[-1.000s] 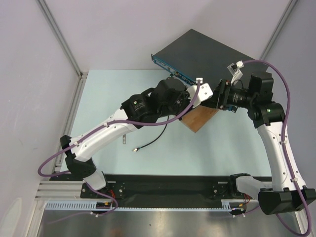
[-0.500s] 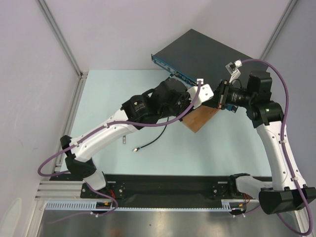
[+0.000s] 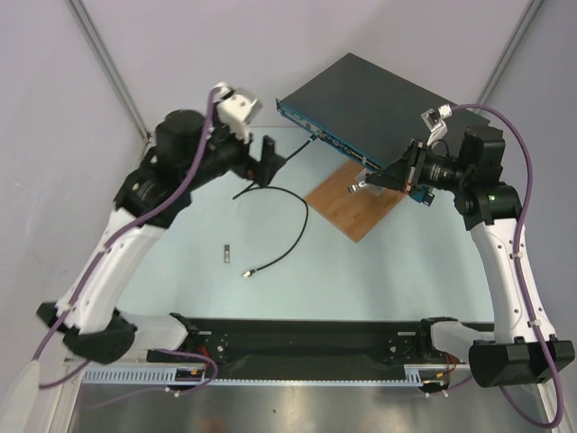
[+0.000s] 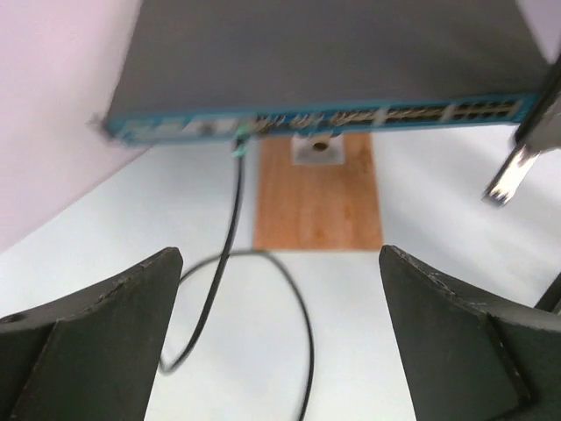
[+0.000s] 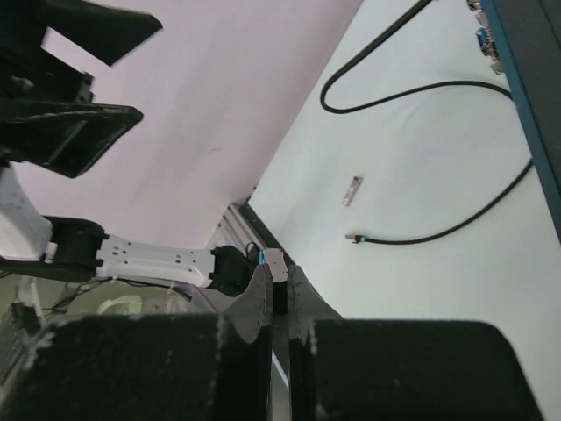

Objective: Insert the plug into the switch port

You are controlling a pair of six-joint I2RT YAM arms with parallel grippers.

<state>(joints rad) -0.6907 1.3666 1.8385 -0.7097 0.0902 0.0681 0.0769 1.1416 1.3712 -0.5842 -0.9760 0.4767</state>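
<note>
Matt black on top and blue along the front, the wide flat switch box (image 3: 361, 95) sits at the far side in the top view. A thin black cable (image 3: 293, 225) runs from its face, the small plug (image 3: 313, 138) right at a port near the left end, and it looks seated! Near that corner but apart from it hangs the left gripper (image 3: 268, 155), while the right gripper (image 3: 365, 185) hovers over the brown wooden board (image 3: 356, 207). Left wrist view: fingers (image 4: 114, 333) spread wide, nothing between them, the plug (image 4: 238, 140) in the port row dead ahead. Right wrist view: jaws all but closed, pinching a small silver metal piece (image 5: 273, 260) I can't identify. My read is that the plug is light, rigid plastic on a limp cord, so any re-seating wants a pinch on the plug's body, never the cable.
</note>
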